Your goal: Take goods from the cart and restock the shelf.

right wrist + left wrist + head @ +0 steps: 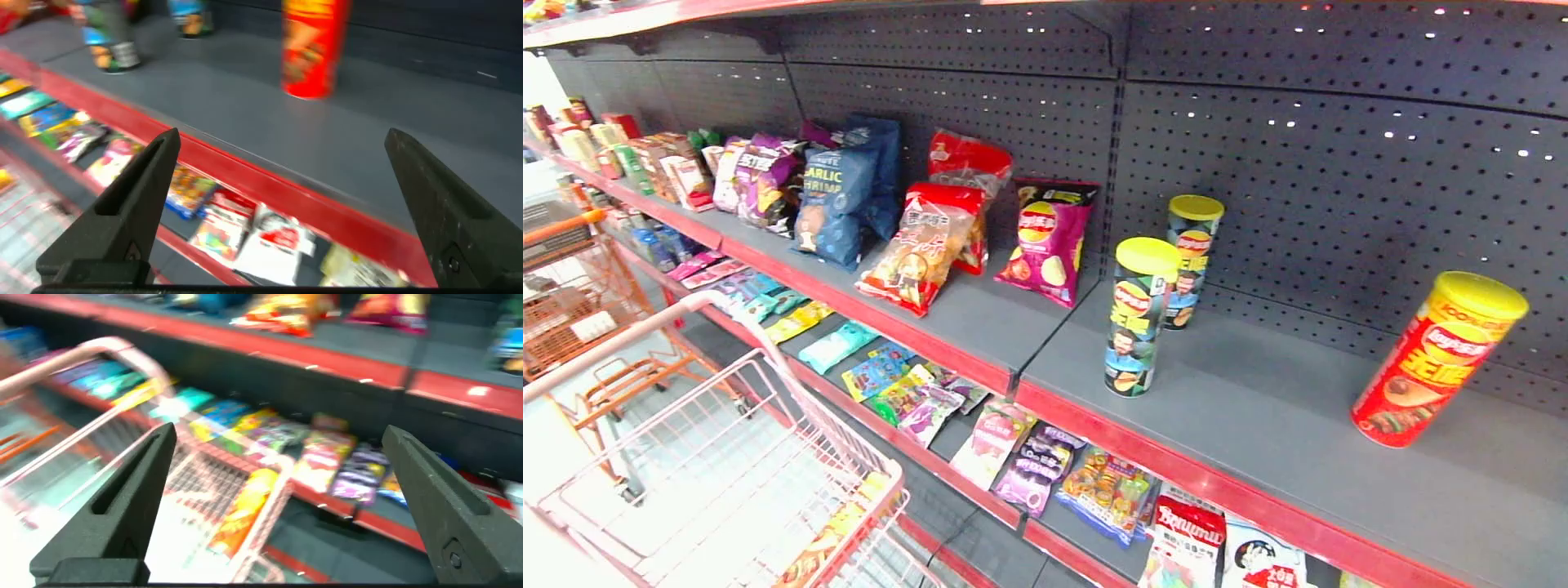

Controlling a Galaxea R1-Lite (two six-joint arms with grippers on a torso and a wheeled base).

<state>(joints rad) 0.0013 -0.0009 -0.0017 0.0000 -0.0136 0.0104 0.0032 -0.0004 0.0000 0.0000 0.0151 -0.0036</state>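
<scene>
We log the left gripper (279,433) spread wide and empty, pointing toward the pink wire cart (114,349). An orange-yellow snack bag (245,510) lies inside it along the shelf-side wall. The right gripper (282,135) is likewise wide apart, holding nothing, facing the grey red-edged shelf (245,106). A red yellow-lidded chip can (1437,359) stands upright there, well apart from two dark yellow-lidded cans (1143,318)
</scene>
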